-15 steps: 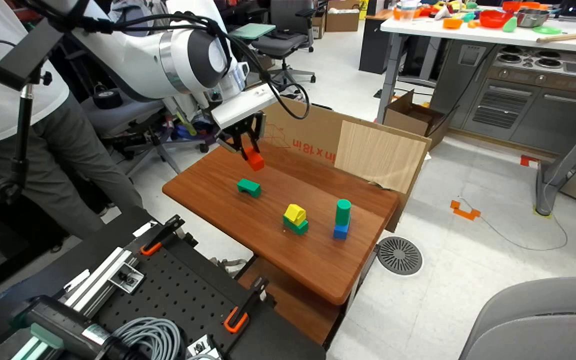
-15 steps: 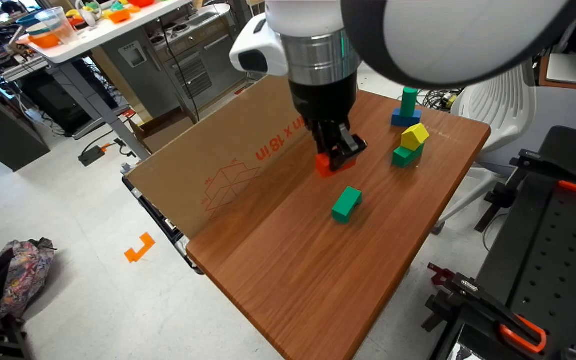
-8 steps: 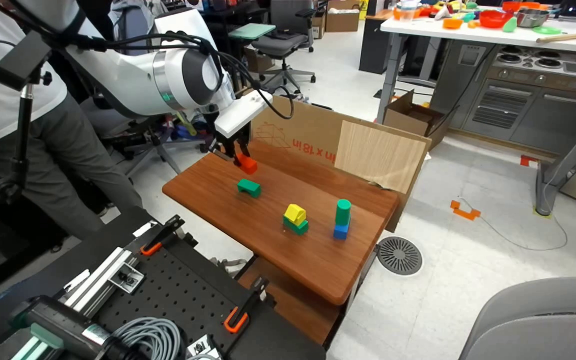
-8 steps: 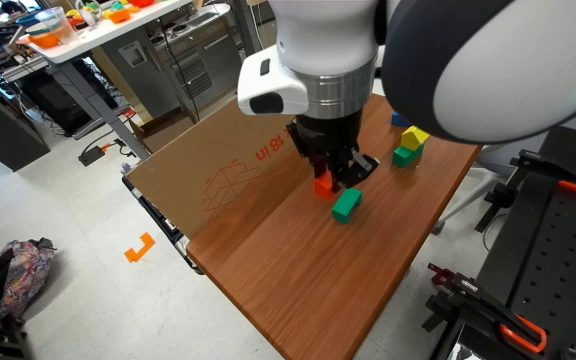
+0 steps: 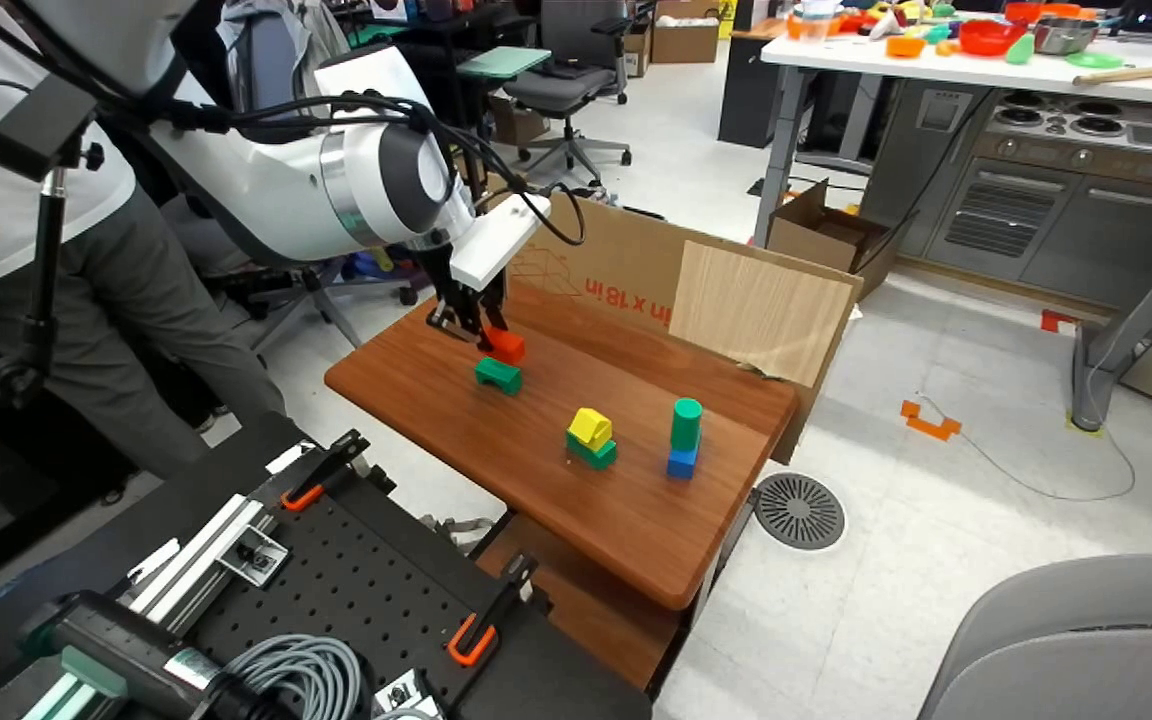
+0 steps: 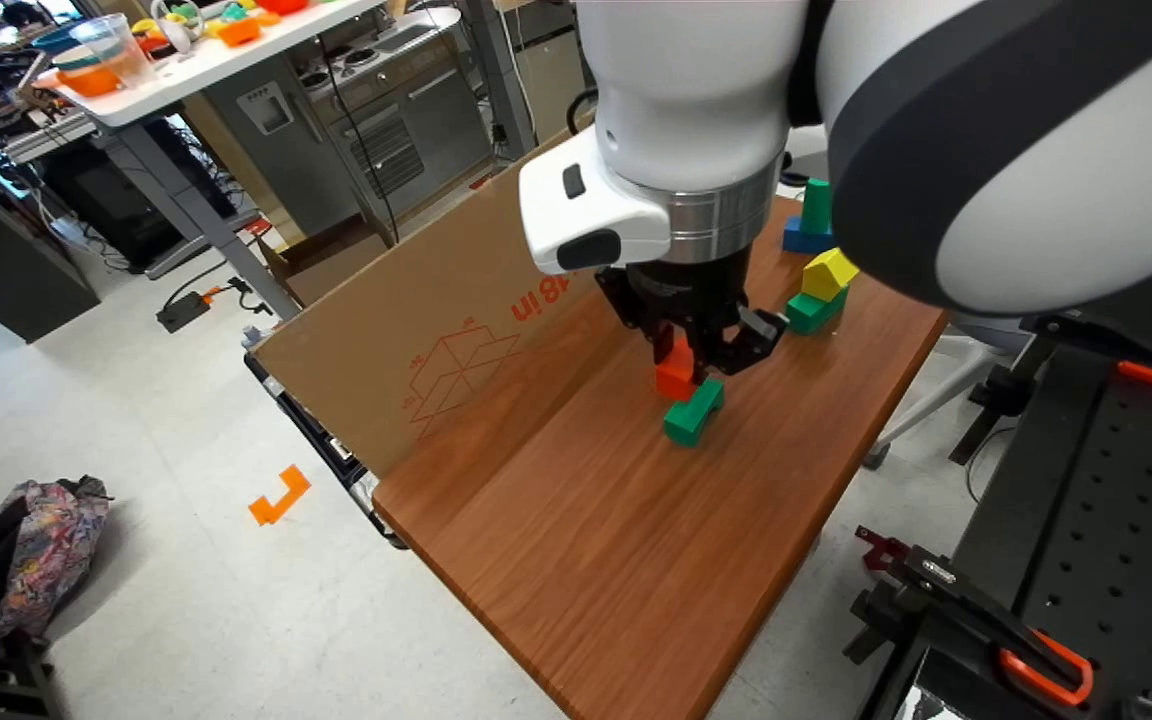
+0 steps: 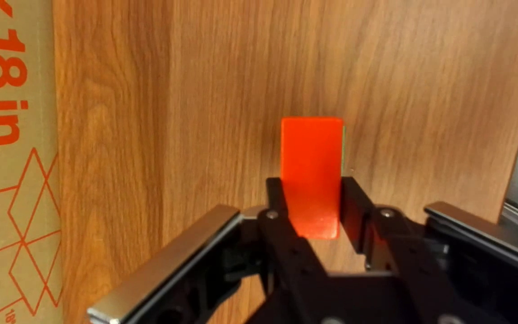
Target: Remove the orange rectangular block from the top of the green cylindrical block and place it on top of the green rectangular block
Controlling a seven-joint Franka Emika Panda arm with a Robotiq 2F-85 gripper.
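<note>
Plainly, the gripper [image 7: 311, 191] pinches the orange block [image 7: 311, 148] by its long sides, close to the green rectangular block [image 5: 499, 374] on the tabletop [image 6: 576, 560]; whether those two touch, I can't tell. Well apart from them, the green cylinder [image 5: 686, 426] stands upright on a blue block [image 5: 682, 462], and a yellow block [image 5: 591, 428] rests on another green block [image 5: 598, 457].

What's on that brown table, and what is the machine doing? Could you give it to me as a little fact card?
Surface: brown table
In the hand: orange block, gripped from both sides
Close by: arched green block on the table; whether the orange block touches it is unclear
Stack one: yellow block on a second green block
Stack two: upright green cylinder on a blue block
Likely next: perhaps setting the orange block on the arched green block
</note>
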